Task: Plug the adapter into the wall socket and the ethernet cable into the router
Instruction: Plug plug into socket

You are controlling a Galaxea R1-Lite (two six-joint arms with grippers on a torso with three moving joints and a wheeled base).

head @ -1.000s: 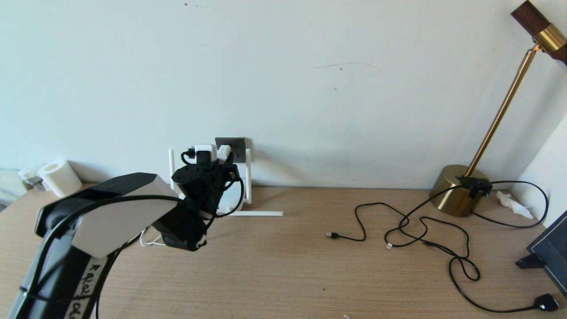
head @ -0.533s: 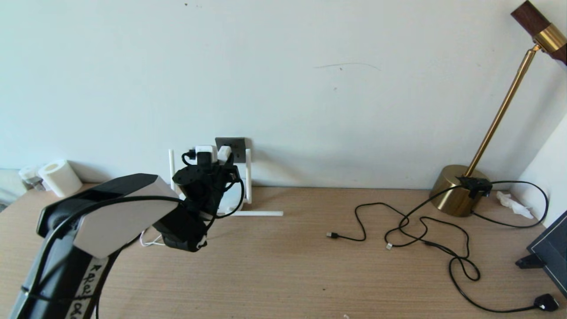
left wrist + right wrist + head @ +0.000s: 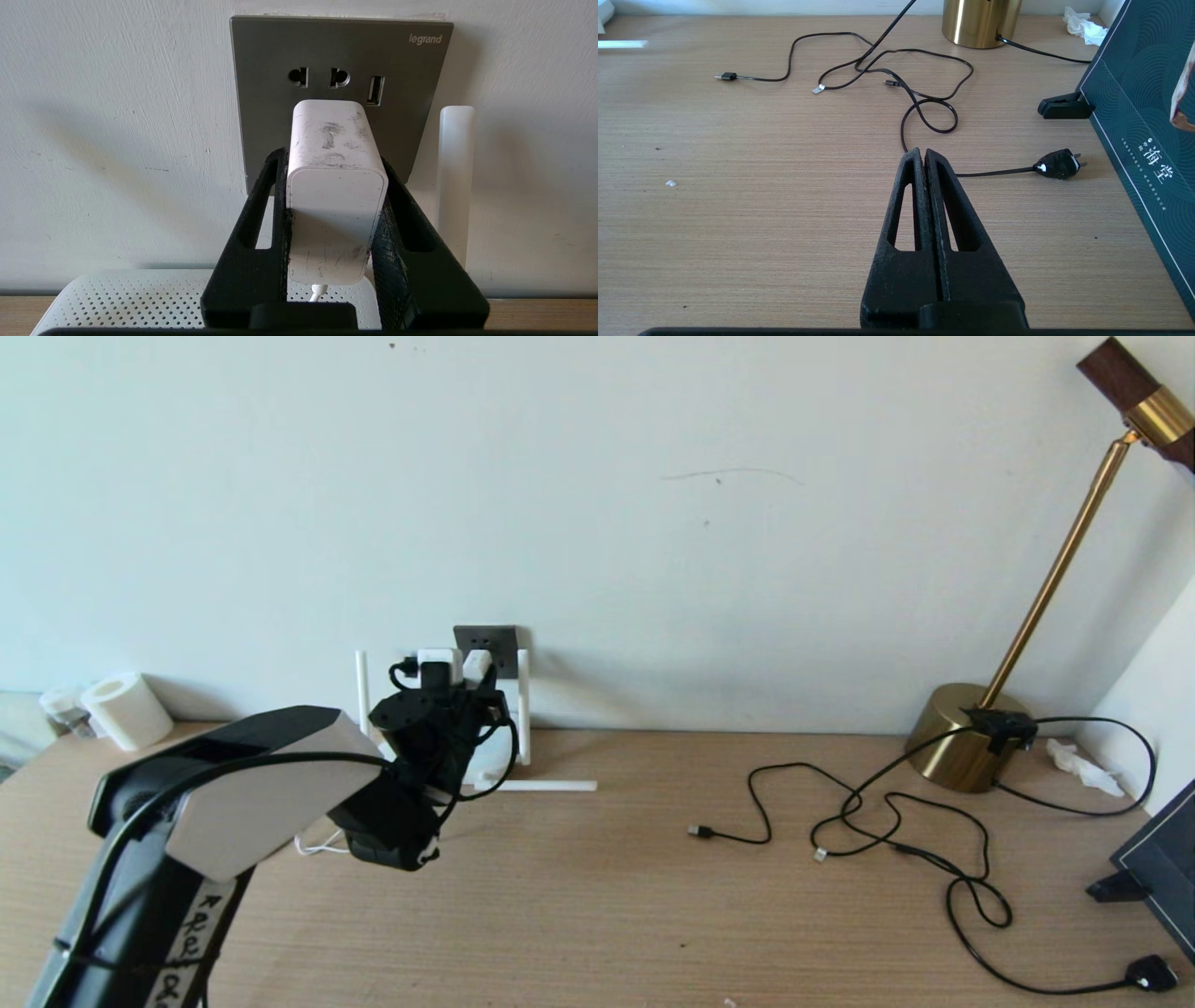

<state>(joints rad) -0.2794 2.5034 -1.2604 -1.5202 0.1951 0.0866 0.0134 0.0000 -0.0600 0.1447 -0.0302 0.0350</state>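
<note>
Wood-grain table (image 3: 597, 915) is seen running up to a pale wall (image 3: 653, 476), and on its far right stands a brass lamp (image 3: 962, 737). From the left of the head view a black and grey left arm (image 3: 224, 803) is stretched toward the wall. Beneath it the router (image 3: 140, 298), a flat white perforated box, is set against the wall, with one of its stick antennas (image 3: 455, 177) shown upright just beside the wall socket (image 3: 341, 51). That dark grey plate is fixed to the wall above the router. The left gripper (image 3: 334, 186) is held right in front of the plate, its black fingers (image 3: 261, 205) clamped on either side of the adapter (image 3: 334, 186). The adapter's far end is seen against the lower part of the plate, below the two round pin holes; whether its pins are seated cannot be told. A thin white cord (image 3: 317, 291) is seen leaving its near end. The right gripper (image 3: 927, 161) is parked low over the table with its fingers pressed together on nothing. Thin black cables (image 3: 887, 79) are strewn ahead of it, one ending in a black plug (image 3: 1057, 163).
</note>
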